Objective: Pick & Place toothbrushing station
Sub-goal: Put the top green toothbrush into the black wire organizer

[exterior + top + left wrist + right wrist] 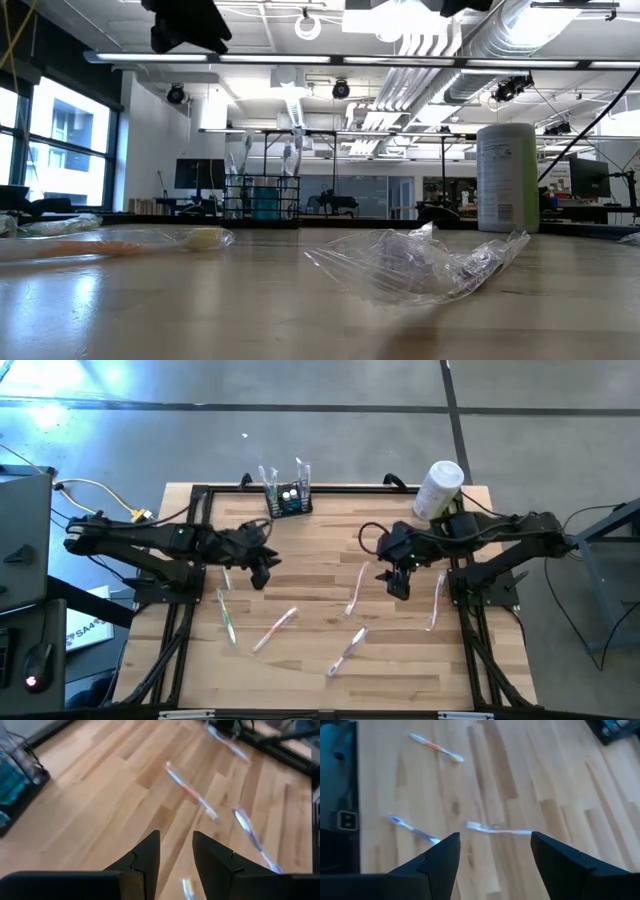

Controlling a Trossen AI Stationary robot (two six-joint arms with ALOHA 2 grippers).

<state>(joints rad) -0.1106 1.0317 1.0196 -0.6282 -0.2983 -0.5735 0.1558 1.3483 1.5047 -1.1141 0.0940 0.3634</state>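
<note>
The toothbrushing station (288, 498), a small black rack with a few wrapped toothbrushes standing in it, sits at the table's far edge; the low view shows the station (262, 197) in the distance. Several wrapped toothbrushes lie flat on the wood, among them one (227, 615) at the left, one (275, 628) near the middle and one (357, 590) right of the middle. My left gripper (262, 572) hovers open above the table's left half, nothing between its fingers (150, 855). My right gripper (398, 585) hovers part open beside the toothbrush right of the middle, above a toothbrush (497, 830).
A tall white cylindrical container (438, 488) stands at the far right corner. More wrapped toothbrushes lie near the front (347, 650) and by the right edge (436, 600). Black frame rails run along the table's left and right sides. Bare wood shows between the station and the grippers.
</note>
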